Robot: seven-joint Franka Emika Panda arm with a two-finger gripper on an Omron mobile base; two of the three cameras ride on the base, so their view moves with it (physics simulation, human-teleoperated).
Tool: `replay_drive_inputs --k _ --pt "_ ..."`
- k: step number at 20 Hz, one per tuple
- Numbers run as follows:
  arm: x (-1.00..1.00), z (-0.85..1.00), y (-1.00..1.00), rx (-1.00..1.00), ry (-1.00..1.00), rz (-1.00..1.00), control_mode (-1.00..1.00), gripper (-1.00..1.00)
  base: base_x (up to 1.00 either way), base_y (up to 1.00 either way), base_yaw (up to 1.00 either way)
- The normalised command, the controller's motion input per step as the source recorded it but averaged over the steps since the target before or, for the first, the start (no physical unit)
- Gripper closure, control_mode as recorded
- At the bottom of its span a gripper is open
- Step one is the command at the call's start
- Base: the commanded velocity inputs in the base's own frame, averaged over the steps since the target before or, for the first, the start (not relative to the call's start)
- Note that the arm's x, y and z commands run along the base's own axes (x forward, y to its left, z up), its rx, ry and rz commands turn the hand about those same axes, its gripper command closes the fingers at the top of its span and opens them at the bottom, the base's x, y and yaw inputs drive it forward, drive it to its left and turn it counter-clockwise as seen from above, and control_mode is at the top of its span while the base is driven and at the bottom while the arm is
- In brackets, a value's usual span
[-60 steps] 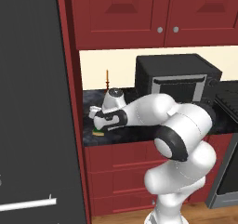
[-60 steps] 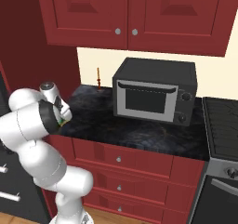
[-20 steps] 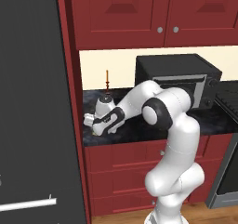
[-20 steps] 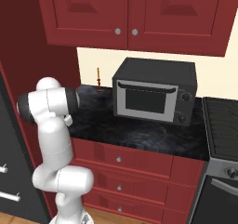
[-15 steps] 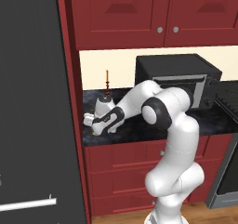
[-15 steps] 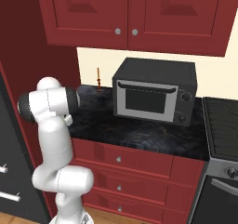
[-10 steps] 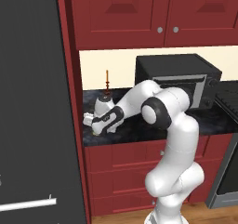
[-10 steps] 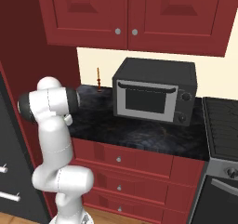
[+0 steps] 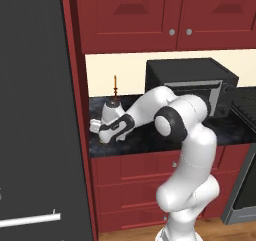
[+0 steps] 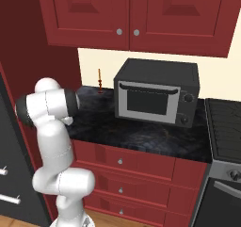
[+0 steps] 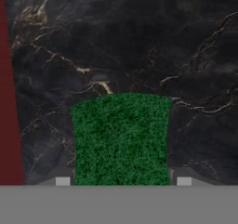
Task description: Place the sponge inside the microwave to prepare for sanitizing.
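At the far left of the left base view stands a tall black panel, with a red cabinet side just to its right. The table, a dark marbled top over red drawers, starts at that red side.

Near the table's left edge, the pincer reaches down to the surface. In the hand view its two fingertips sit against the left and right sides of the sponge, whose green face is turned up toward the camera. The jaws are closed on the sponge, which lies on or just at the dark marble; I cannot tell whether it is lifted clear. A red strip runs down the left of the hand view, close beside the sponge.

Behind the pincer, near the table's back edge against the cream wall, stands a thin orange-and-dark upright stick. Further right, at the back of the table, sits a black box with a silver-framed front, its door shut, well apart from the sponge. Red upper cabinets hang above. A stove adjoins the table's right end.
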Motion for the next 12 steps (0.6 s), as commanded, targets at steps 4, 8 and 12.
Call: replay_drive_inputs --k 4,8,12 --pt "-0.42 0.69 -0.18 0.07 -0.07 0.00 -1.00 1.00 0.00 0.00 0.00" --pt "-0.60 0.89 -0.55 0.10 -0.01 0.00 -1.00 1.00 0.00 0.00 0.00" --pt "-0.52 0.77 -0.78 0.01 0.00 0.00 -1.00 1.00 0.00 0.00 0.00"
